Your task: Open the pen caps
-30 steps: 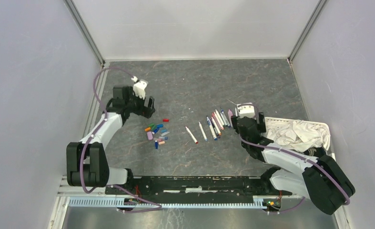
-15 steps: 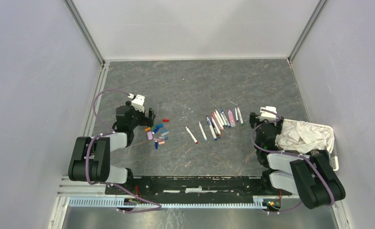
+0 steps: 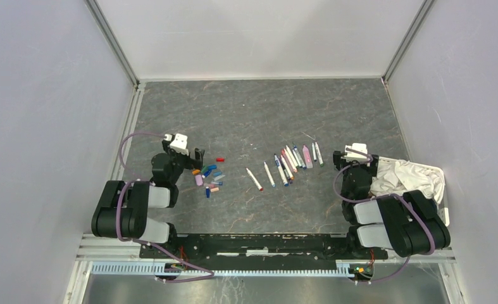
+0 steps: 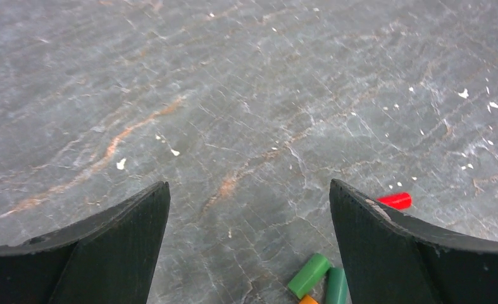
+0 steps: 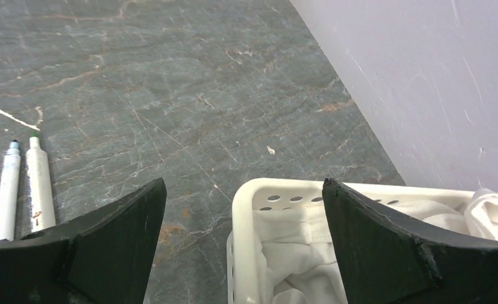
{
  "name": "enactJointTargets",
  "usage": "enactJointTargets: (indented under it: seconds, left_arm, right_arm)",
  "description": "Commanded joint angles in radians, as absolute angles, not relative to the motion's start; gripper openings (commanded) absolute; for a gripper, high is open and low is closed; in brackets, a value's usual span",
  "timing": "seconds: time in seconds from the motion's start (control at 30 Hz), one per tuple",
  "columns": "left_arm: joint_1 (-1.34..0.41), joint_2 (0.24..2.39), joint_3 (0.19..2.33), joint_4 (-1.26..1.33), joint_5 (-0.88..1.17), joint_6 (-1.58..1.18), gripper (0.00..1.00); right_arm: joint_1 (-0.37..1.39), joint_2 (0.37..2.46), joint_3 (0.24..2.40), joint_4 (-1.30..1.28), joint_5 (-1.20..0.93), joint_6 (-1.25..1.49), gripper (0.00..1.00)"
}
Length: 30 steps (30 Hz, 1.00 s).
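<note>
Several small coloured pen caps (image 3: 208, 176) lie in a loose cluster left of centre; a red cap (image 3: 220, 159) lies apart at its upper right. Several slim white pens (image 3: 290, 161) lie in a row right of centre, and two more (image 3: 261, 176) lie nearer the caps. My left gripper (image 3: 193, 155) is open and empty, just left of the caps; its wrist view shows green caps (image 4: 319, 276) and the red cap (image 4: 395, 200). My right gripper (image 3: 356, 154) is open and empty, right of the pens, over the basket's corner. Two pens (image 5: 24, 187) show at the left of its view.
A white perforated basket (image 3: 433, 170) holding white cloth (image 3: 404, 177) stands at the right edge; its rim (image 5: 246, 209) shows between my right fingers. Pale walls close in the dark stone tabletop (image 3: 259, 114) on three sides.
Both arms have moved. The left gripper came down and nearer, beside the caps. The right gripper swung right, off the pens, to the basket's corner.
</note>
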<state>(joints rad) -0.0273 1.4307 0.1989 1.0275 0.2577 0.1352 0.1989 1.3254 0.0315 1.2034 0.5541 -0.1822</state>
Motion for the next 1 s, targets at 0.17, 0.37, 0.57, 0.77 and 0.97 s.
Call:
enactJointTargets:
  seconds: [0.17, 0.37, 0.57, 0.77, 0.97]
  left_arm:
    - [-0.02, 1.496, 0.155, 1.289, 0.167, 0.083, 1.0]
    - [-0.002, 1.53, 0.212, 1.231, 0.143, 0.036, 1.0]
    - [-0.002, 1.526, 0.213, 1.222, 0.143, 0.035, 1.0]
    - [-0.002, 1.525, 0.213, 1.221, 0.144, 0.035, 1.0]
    - [-0.002, 1.528, 0.215, 1.22, 0.145, 0.035, 1.0]
  right_arm:
    - [0.203, 1.359, -0.165, 1.551, 0.463, -0.239, 0.98]
    - [0.138, 1.368, -0.105, 1.447, 0.385, -0.196, 0.98]
    - [0.137, 1.365, -0.105, 1.439, 0.385, -0.196, 0.98]
    - [0.138, 1.365, -0.104, 1.439, 0.385, -0.195, 0.98]
    - [0.138, 1.365, -0.105, 1.439, 0.385, -0.195, 0.98]
